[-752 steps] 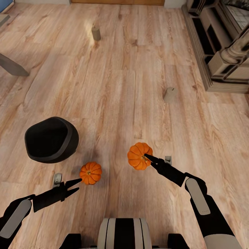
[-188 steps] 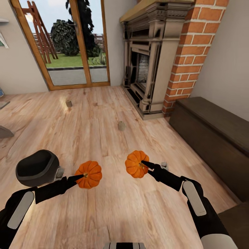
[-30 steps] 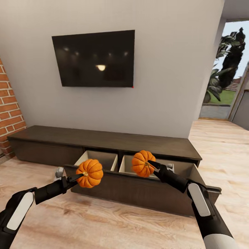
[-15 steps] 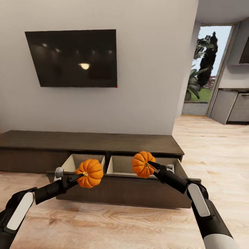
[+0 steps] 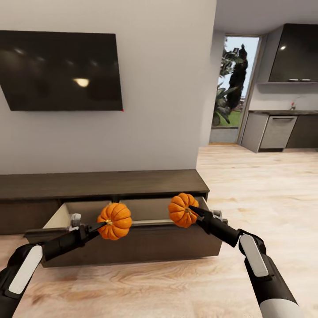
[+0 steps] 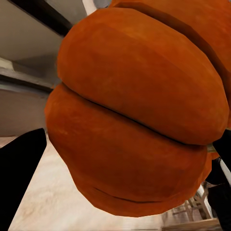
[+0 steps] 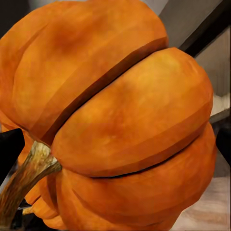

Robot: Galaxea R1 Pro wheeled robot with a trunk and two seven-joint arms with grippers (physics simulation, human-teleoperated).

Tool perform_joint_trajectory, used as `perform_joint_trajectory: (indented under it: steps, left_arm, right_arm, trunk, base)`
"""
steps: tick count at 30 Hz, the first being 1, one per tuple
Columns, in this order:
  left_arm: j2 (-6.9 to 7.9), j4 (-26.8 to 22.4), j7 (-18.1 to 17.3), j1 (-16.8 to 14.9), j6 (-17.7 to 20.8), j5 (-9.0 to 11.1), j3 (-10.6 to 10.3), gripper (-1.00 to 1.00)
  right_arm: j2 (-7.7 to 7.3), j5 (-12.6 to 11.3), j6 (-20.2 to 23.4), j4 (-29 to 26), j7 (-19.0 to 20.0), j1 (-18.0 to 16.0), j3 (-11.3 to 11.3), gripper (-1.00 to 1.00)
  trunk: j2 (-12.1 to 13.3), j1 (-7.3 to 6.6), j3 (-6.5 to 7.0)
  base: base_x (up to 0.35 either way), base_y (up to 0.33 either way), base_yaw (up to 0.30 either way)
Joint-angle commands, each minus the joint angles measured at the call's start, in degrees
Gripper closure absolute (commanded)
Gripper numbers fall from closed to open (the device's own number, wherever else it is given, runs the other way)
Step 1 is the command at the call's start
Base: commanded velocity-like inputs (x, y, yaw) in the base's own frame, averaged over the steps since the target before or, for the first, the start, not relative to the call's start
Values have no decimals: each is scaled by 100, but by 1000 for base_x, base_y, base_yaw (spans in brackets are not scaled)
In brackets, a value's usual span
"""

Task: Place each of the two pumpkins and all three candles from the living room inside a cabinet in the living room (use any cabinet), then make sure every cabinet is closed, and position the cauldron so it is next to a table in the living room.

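left pincer (image 5: pixel 104 224) gripping pumpkin (image 5: pixel 115 221), right pincer (image 5: pixel 191 210) likewise

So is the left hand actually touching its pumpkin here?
Touching. In the head view the left hand pinches the pumpkin, held in the air before the open cabinet.

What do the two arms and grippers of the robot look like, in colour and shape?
Both arms are matte black with a pale grey oblong panel on the forearm. The left gripper and the right gripper each end in thin, pointed black fingers, with a small light grey part beside the wrist.
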Motion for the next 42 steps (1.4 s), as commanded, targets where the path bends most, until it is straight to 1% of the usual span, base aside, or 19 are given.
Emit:
perform_joint_trajectory:
  steps: [1, 4, 8, 21, 31, 42]
  left_arm:
    - [0, -5, -25, -3, 53, 70, 8, 100]
    - [3, -5, -25, -3, 53, 70, 8, 100]
    - [3, 3, -26, -3, 53, 78, 8, 100]
    - [4, 4, -25, -3, 54, 77, 8, 100]
    - [-4, 1, -25, -3, 53, 70, 8, 100]
    - [-22, 4, -25, -3, 53, 70, 5, 100]
  right_arm:
    - [3, -71, 46, -2, 32, -6, -11, 100]
    - [3, -71, 46, -5, 32, -6, -11, 100]
    - [3, -71, 46, -12, 29, -6, -11, 100]
    - [3, -63, 38, -38, 5, -6, -10, 100]
    - [3, -54, 38, -47, -10, -6, -10, 100]
    - [3, -53, 21, -78, -9, -6, -2, 100]
  trunk:
    - [-3, -2, -8]
    - [-3, -2, -15]
    - [-3, -2, -19]
    - [-3, -2, -19]
    - [-3, -2, -19]
    - [-3, -2, -35]
  base:
    - [0, -162, -270]
    - [0, -164, -244]
    - [0, -42, -66]
    - [0, -5, -4]
    - [0, -151, 0]
    - [0, -16, 0]
